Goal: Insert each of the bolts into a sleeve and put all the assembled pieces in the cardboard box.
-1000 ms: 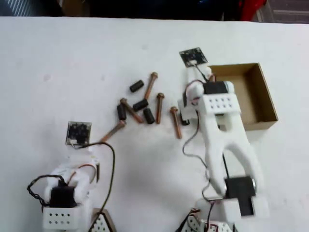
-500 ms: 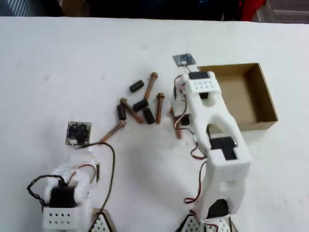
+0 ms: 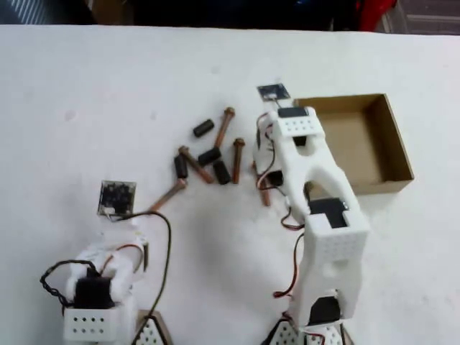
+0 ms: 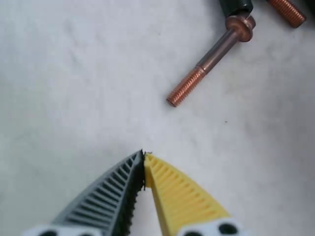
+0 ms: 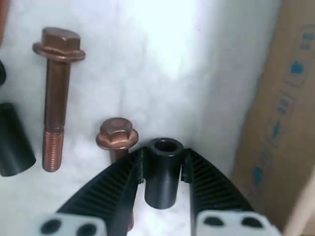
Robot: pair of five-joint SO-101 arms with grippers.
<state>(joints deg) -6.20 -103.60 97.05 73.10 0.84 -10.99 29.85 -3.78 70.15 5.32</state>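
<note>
Observer: Movement on our right side. A second ago our right arm (image 3: 302,144) stretched flat toward the near wall of the cardboard box (image 3: 394,136). Since then it has folded up and swung its wrist a little away from the box, toward the loose parts. Over the last half second it has hardly shifted.

Partner: What do we hold?

Observer: Our right end effector (image 5: 164,157) pinches a black sleeve (image 5: 165,174), with the sleeve's open end facing the wrist camera. Just beside it a bolt (image 5: 117,135) lies on the white table (image 5: 162,59), head away from us, its shaft hidden behind one finger. A second bolt (image 5: 55,93) lies alongside, farther off. The box wall stands on the other side.

Partner: And our left?

Observer: No change there. Our left end effector (image 4: 143,158) is pressed together and holds nothing. It points at bare table, with another bolt (image 4: 209,66) lying apart from its tip.

Partner: Where does that leave us?

Observer: We judge that the sleeve is being carried to the nearest bolt for a first pairing. From above, four other sleeves (image 3: 209,156) and the remaining bolts lie in a loose cluster, none joined. We see no finished piece in the box.
</note>
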